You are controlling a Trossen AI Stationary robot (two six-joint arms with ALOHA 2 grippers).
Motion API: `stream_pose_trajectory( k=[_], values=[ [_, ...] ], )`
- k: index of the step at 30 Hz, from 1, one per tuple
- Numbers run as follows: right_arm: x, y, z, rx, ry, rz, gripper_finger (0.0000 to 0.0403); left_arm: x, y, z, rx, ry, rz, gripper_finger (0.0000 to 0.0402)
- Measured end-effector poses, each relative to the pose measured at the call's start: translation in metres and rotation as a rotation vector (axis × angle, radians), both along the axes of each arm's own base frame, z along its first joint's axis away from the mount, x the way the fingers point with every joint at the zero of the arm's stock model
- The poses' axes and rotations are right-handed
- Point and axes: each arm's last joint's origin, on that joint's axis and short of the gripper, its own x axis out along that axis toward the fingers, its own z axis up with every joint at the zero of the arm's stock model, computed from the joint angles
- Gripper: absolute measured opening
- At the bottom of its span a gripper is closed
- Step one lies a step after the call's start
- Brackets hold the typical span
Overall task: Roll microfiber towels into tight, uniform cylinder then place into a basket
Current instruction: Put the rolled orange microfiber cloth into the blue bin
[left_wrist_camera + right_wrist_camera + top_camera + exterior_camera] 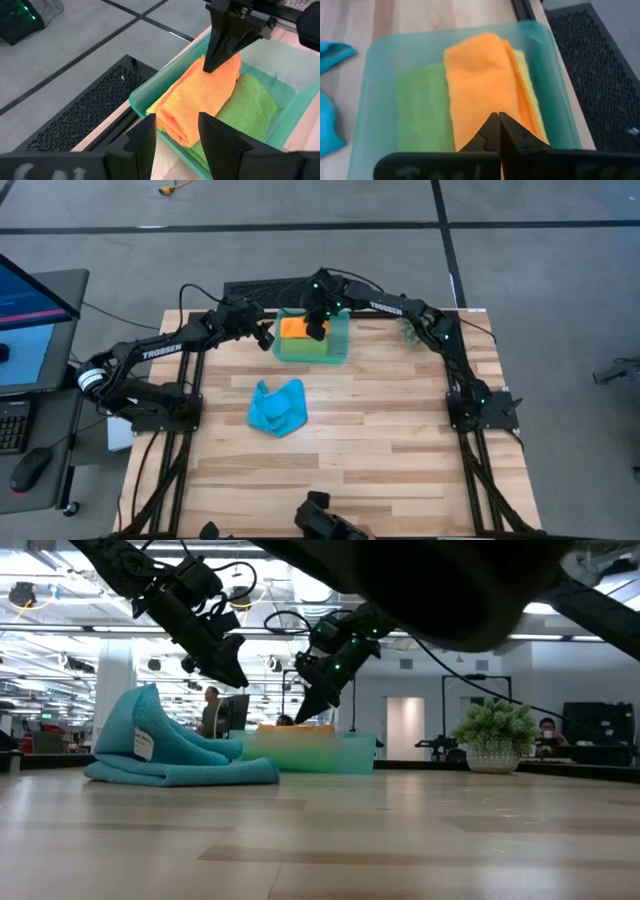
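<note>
Wooden desk under both our arms, grey floor around it. Our right gripper has its fingers pressed together, tip on the orange towel in the basket, at the desk's far edge. Green towel and yellow towel lie either side of it. Our left gripper hovers beside the basket, fingers spread, holding nothing. Blue towel sits crumpled mid-desk

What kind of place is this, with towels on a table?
Probably a robotics lab in an open office: two arms are mounted on a wooden table, a monitor stands beside it, and people sit at desks under strip lights behind.
</note>
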Motion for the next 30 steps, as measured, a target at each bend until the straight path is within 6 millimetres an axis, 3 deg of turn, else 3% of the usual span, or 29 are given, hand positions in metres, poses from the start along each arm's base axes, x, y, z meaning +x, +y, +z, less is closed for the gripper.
stream_pose_trajectory(
  k=[14, 18, 30],
  values=[
    [-0.009, -0.006, -0.004, 0.004, 0.078, -0.059, 0.0007, 0.0, 0.0, 0.0, -0.001, 0.0, 0.001, 0.0139],
    [-0.011, -0.01, -0.015, 0.038, 0.102, -0.092, 0.0004, 0.0, 0.0, 0.0, -0.002, 0.001, 0.001, 0.0139],
    [-0.014, -0.014, -0.005, 0.025, 0.073, -0.097, 0.0011, -0.002, -0.001, -0.007, -0.055, 0.038, 0.01, 0.0139]
  ],
)
